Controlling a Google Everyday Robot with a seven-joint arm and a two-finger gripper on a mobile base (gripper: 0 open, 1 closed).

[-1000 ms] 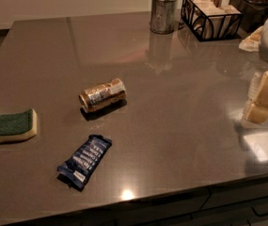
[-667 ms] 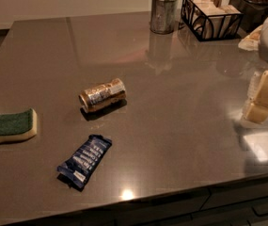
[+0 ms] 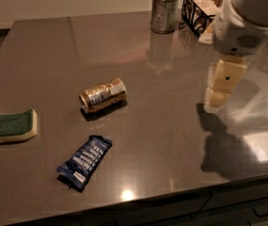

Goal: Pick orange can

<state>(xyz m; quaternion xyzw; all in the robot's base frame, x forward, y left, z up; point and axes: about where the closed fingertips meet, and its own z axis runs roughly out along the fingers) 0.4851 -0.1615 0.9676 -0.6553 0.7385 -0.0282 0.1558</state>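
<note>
The orange can point(image 3: 103, 95) lies on its side on the dark grey table point(image 3: 161, 140), left of centre, with pale label patches and its round metal end facing left. My gripper point(image 3: 222, 84) hangs from the white arm point(image 3: 246, 20) above the right part of the table. It is well to the right of the can, apart from it, and holds nothing that I can see.
A blue wrapper point(image 3: 84, 161) lies in front of the can. A green and yellow sponge point(image 3: 9, 127) sits at the left edge. A silver tin cup with white tufts point(image 3: 164, 11) and a black wire basket point(image 3: 200, 7) stand at the back right. The table's front edge runs along the bottom.
My arm and gripper have moved left, further in over the table and nearer the can. The can, wrapper and sponge have not moved.
</note>
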